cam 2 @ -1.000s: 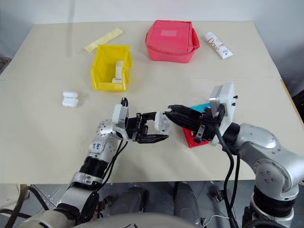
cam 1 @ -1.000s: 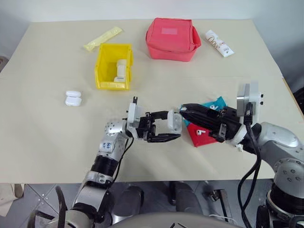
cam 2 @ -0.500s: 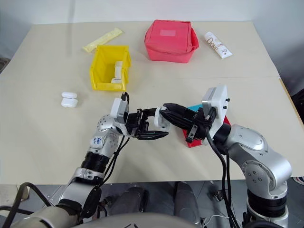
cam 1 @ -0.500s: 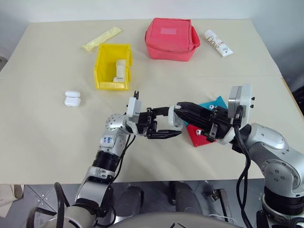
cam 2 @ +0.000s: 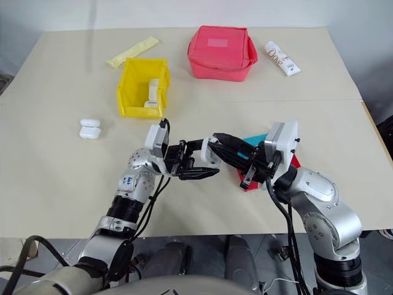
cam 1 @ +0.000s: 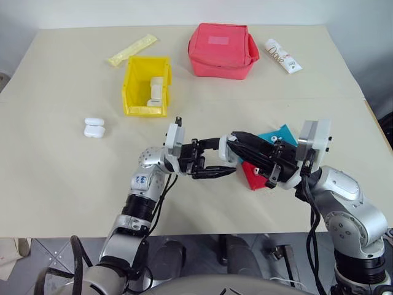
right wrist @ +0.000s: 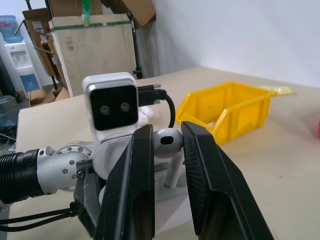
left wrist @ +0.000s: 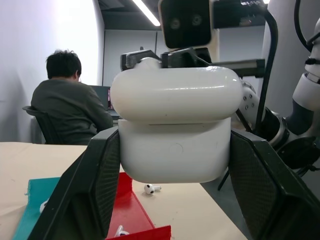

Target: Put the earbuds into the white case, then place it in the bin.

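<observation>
My left gripper (cam 1: 222,161) is shut on the white case (cam 1: 227,153) and holds it above the table, just left of the trays. In the left wrist view the case (left wrist: 175,135) sits between the two black fingers (left wrist: 95,185). My right gripper (cam 1: 233,141) meets the case from the right, shut on one of the earbuds (right wrist: 166,142), just above the case. More earbuds (left wrist: 149,188) lie in the red tray (cam 1: 253,177). The yellow bin (cam 1: 136,86) stands far left and holds other white cases (cam 1: 156,92).
Another white case (cam 1: 94,128) lies left of the bin. A blue tray (cam 1: 277,133) sits under my right arm. A red pouch (cam 1: 221,49), a yellow packet (cam 1: 132,50) and a white tube (cam 1: 283,56) lie at the back. A person (left wrist: 70,105) sits beyond the table.
My right wrist has rolled and dropped a little while its fingertips stay at the case with the earbud. The left gripper keeps the case in about the same place.
</observation>
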Controlling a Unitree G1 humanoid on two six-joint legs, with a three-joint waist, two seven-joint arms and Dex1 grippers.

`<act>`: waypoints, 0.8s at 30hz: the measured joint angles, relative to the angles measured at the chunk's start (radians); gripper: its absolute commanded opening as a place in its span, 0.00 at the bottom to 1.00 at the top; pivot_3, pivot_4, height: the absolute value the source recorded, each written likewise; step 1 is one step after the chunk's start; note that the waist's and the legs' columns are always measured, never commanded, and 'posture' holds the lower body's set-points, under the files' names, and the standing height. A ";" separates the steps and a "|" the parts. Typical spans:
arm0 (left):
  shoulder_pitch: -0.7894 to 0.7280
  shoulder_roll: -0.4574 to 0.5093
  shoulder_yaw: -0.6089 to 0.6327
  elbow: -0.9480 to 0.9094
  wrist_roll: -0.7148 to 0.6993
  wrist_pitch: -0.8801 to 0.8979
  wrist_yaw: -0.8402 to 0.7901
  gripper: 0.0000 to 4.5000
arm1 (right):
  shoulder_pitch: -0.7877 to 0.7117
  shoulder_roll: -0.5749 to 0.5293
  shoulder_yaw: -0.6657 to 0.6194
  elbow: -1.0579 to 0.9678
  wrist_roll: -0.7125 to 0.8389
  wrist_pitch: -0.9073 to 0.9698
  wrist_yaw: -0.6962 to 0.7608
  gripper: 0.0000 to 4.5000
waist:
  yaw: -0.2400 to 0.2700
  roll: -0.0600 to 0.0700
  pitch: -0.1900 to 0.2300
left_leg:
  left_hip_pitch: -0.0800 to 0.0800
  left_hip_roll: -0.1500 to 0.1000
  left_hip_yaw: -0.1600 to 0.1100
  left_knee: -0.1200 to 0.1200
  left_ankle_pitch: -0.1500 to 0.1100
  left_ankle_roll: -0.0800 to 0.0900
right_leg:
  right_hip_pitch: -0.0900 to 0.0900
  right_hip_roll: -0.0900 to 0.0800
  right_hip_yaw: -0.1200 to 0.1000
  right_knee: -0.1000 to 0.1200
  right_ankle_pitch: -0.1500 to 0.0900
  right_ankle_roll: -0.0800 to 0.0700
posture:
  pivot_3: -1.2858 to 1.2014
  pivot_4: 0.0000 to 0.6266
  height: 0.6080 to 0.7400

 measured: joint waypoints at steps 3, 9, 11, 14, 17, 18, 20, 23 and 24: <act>-0.015 -0.003 0.000 0.009 0.003 -0.003 -0.002 0.62 | 0.002 -0.009 0.000 0.002 -0.013 -0.024 0.007 0.10 | -0.001 0.000 0.000 | 0.000 0.000 0.000 0.000 0.000 0.000 | 0.000 0.000 0.000 0.000 0.000 0.000 | 0.52 0.24 1.00; -0.020 -0.012 -0.002 0.039 0.011 -0.015 -0.013 0.62 | 0.016 -0.030 0.002 0.005 -0.021 -0.040 0.013 0.10 | 0.000 0.000 0.000 | 0.000 0.000 0.000 0.000 0.000 0.000 | 0.000 0.000 0.000 -0.001 0.000 0.000 | 0.52 0.24 1.00; -0.022 -0.013 -0.002 0.042 0.013 -0.018 -0.017 0.62 | 0.016 -0.034 0.003 0.005 -0.021 -0.041 0.015 0.10 | 0.000 0.000 0.000 | 0.000 0.000 0.000 0.000 0.000 0.000 | 0.000 0.000 0.000 -0.001 0.000 0.000 | 0.52 0.24 1.00; -0.024 -0.013 -0.002 0.049 0.013 -0.027 -0.021 0.62 | 0.014 -0.035 0.004 0.008 -0.021 -0.045 0.017 0.10 | 0.000 0.000 0.000 | 0.000 0.000 0.000 0.000 0.000 0.000 | 0.000 0.000 0.000 -0.001 0.000 0.000 | 0.52 0.24 1.00; -0.024 -0.013 0.009 0.054 0.013 -0.033 -0.028 0.62 | -0.013 -0.023 0.027 0.029 -0.020 -0.045 0.018 0.10 | -0.001 0.000 0.000 | 0.000 0.001 0.000 0.000 0.000 0.000 | 0.000 0.000 0.000 -0.001 0.000 0.000 | 0.52 0.24 1.00; -0.024 -0.013 0.012 0.054 0.013 -0.036 -0.031 0.62 | -0.022 -0.014 0.034 0.037 -0.020 -0.045 0.018 0.10 | -0.001 0.000 0.000 | 0.000 0.001 0.000 0.000 0.000 0.000 | 0.000 0.001 0.000 -0.001 0.000 0.000 | 0.52 0.24 1.00; -0.024 -0.013 0.020 0.054 0.013 -0.037 -0.035 0.62 | -0.037 -0.004 0.044 0.048 -0.021 -0.050 0.018 0.10 | -0.001 0.000 0.000 | 0.000 0.001 0.000 0.000 0.000 0.000 | 0.000 0.001 0.000 -0.001 0.000 0.000 | 0.52 0.24 1.00; -0.024 -0.014 0.028 0.054 0.012 -0.037 -0.041 0.62 | -0.046 0.012 0.061 0.067 -0.023 -0.065 0.018 0.10 | -0.001 0.000 0.000 | 0.000 0.001 0.000 0.000 0.000 0.000 | 0.000 0.001 0.000 -0.001 0.000 0.000 | 0.52 0.24 1.00; -0.024 -0.014 0.030 0.055 0.012 -0.036 -0.041 0.62 | -0.049 0.017 0.066 0.075 -0.026 -0.073 0.020 0.10 | -0.001 0.000 0.000 | 0.000 0.001 0.000 0.000 0.000 0.000 | 0.000 0.001 0.000 0.000 0.000 0.000 | 0.52 0.24 1.00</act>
